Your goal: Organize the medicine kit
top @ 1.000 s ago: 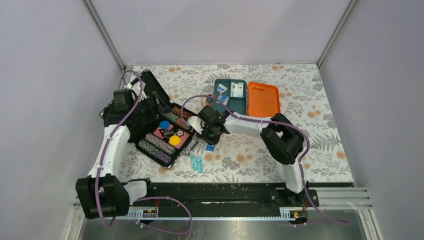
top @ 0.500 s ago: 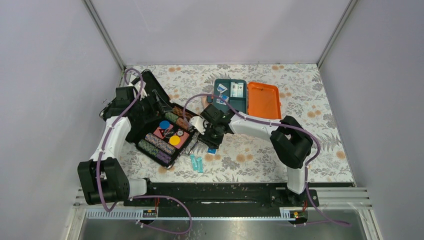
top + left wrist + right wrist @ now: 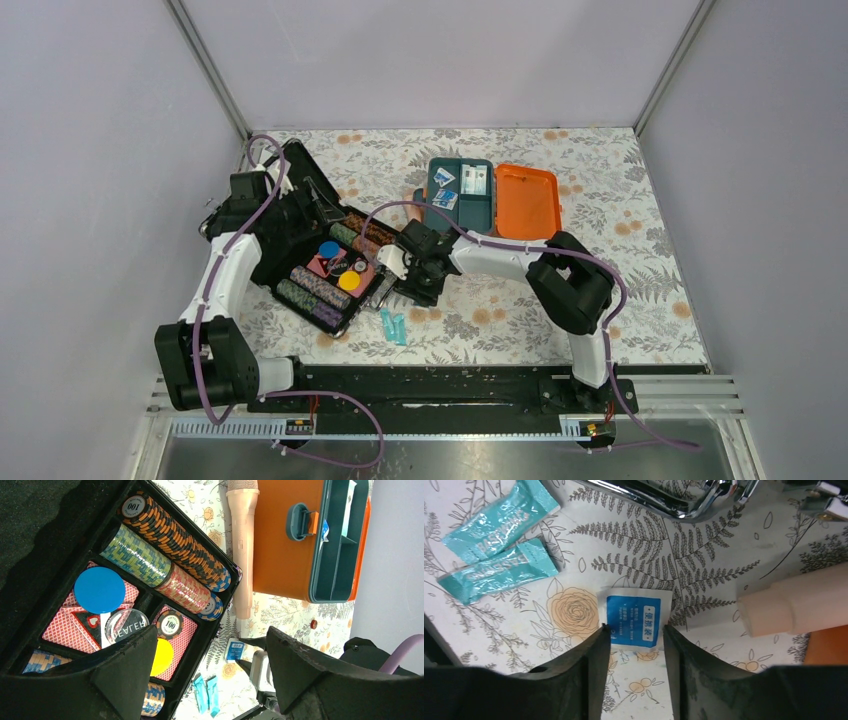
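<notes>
- Right wrist view: the right end effector [image 3: 636, 628] has its two fingers partly spread. One stands on each side of the lower edge of a blue-and-white sachet [image 3: 634, 611] that lies flat on the floral counter [image 3: 724, 555].
- The sachet is not lifted, and from this angle it is hard to tell whether the fingertips touch its edges.
- Two teal sachets [image 3: 499, 522] lie side by side to the sachet's upper left, apart from it. The end of a peach-coloured tube [image 3: 799, 605] lies to its right.
- The left end effector [image 3: 211, 630] is spread wide and holds nothing. It hangs above the open black case [image 3: 35, 525] of chip stacks and cards.
- The medicine kit [image 3: 480, 212] sits open toward the far middle of the counter. Its orange lid [image 3: 527, 198] is laid flat to the right of the dark teal tray, and a few small packets lie in the tray's compartments.
- The right end effector is near the kit's near-left corner, between the kit and the black case.
</notes>
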Available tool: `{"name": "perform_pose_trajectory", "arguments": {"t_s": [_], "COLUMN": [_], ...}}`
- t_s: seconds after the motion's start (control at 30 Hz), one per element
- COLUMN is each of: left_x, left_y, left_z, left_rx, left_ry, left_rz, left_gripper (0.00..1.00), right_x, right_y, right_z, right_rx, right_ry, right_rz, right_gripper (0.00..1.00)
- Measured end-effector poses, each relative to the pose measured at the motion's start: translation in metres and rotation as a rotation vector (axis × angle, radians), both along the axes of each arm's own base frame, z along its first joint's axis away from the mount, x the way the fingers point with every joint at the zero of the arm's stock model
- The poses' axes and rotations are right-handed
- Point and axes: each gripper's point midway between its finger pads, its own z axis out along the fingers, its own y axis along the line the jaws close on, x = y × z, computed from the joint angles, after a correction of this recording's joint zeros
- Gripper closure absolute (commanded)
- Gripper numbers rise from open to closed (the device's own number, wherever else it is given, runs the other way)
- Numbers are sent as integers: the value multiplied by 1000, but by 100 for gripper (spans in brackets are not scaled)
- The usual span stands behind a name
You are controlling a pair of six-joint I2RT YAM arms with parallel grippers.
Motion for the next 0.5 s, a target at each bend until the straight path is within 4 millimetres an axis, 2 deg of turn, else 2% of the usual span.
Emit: {"name": "perform_pose_trajectory", "arguments": {"t_s": [0.1,0.23,0.3,0.43,0.5], "left_x": [0,0,0,0,0], "left_y": [0,0,0,0,0], "left_z": [1,2,2,2,2], "left_rx": [1,1,0,0,0], "left_ry": [-6,-6,-6,-6,-6], "left_rz": [0,0,0,0,0], "left_gripper": [22,22,22,22,22], "right_x": [5,12,14,16,21], "right_y": [-1,-2,-2,-1,0], "right_z": [-2,-3,-3,-2,-1], "right_rx": [-8,-21,-25,-35,-40], "right_ry": [-37,-92,-105,-133,-155], "right_rz": [17,45,49,46,22], "right_gripper": [71,80,77,54,51]}}
